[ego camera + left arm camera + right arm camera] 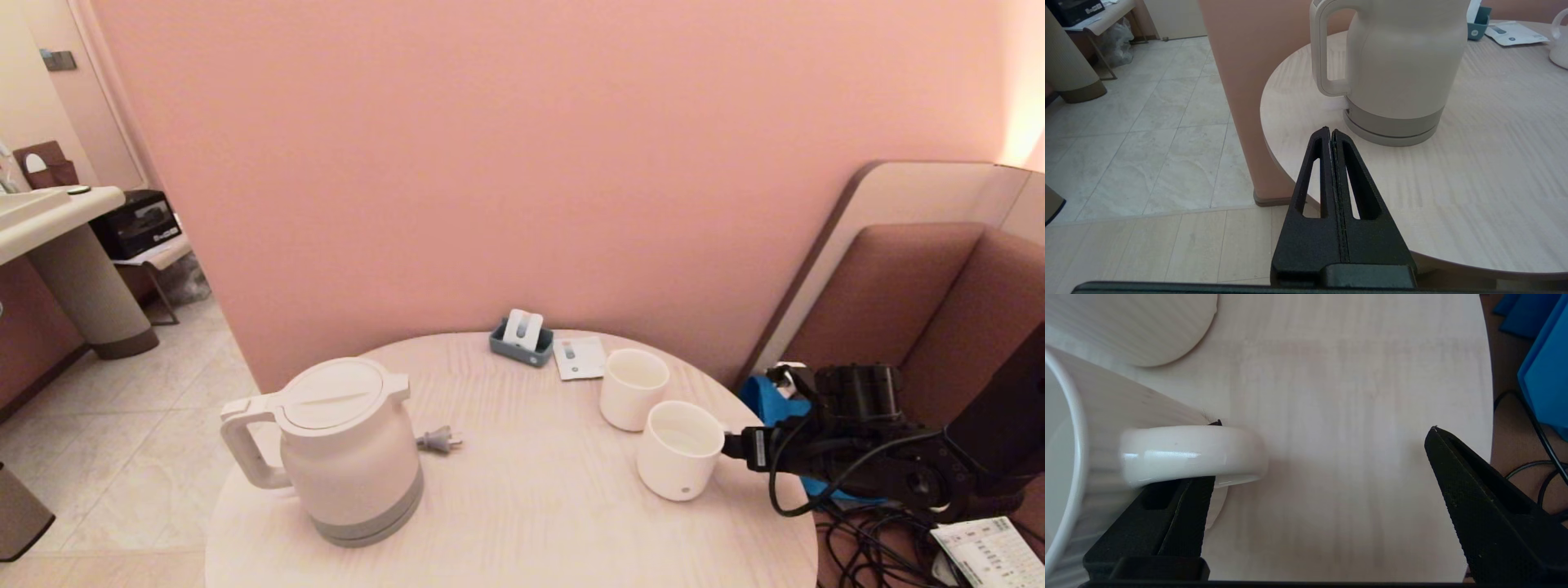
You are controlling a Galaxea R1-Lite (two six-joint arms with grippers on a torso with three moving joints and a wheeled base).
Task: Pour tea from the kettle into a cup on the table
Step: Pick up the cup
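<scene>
Kettle and cup on the round table

The table (522,506) carries the kettle (347,457) at its left; the cup (679,449) stands right, beside another cup (633,389). The right gripper (1323,428) gapes wide, one finger (1180,506) through the cup's handle; the left gripper (1331,132), fingers pressed together and empty, hangs near the kettle.

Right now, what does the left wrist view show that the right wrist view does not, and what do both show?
Only the left wrist view shows the kettle standing upright with its loop handle toward the left, the left hand shut and empty short of it, and the tiled floor.

Only the right wrist view shows the cup close up, with the open right hand at its handle: one finger passes under the handle, the other stands apart. It also shows a blue object.

Both show the table.
</scene>
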